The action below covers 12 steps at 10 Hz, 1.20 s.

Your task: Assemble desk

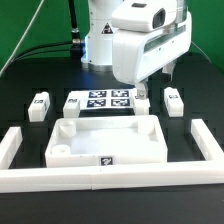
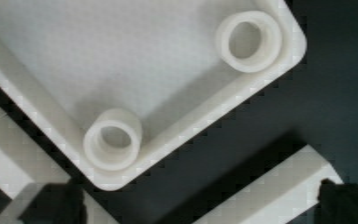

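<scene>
I found the gripper [image 2: 197, 203] released, its dark fingertips [image 2: 60, 205] blurred and cut off, with nothing between them. In the exterior view it showed below the arm's wrist. The tabletop [image 1: 105, 141] lay inside the frame [image 1: 12, 146], near the marker board [image 1: 100, 102]. Up close only two sockets [image 2: 114, 140] showed. A leg [image 1: 40, 105] lay beside the board.
</scene>
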Each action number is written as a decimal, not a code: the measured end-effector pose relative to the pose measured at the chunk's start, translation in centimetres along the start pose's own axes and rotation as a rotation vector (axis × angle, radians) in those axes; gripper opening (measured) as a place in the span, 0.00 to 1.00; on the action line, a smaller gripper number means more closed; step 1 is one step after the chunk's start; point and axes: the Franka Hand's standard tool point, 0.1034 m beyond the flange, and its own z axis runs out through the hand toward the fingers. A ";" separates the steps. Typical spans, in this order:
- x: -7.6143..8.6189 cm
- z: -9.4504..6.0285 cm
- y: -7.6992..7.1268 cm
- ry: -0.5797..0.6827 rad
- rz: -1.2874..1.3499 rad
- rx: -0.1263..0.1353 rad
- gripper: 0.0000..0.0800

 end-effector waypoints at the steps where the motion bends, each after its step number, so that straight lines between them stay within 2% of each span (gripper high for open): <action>1: 0.0 0.0 0.0 0.000 0.000 0.000 0.81; 7: -0.2 0.1 0.1 0.000 -0.033 0.001 0.81; 9: -3.0 1.0 0.5 -0.003 -0.188 0.008 0.81; 12: -8.2 3.5 1.6 -0.001 -0.516 0.028 0.81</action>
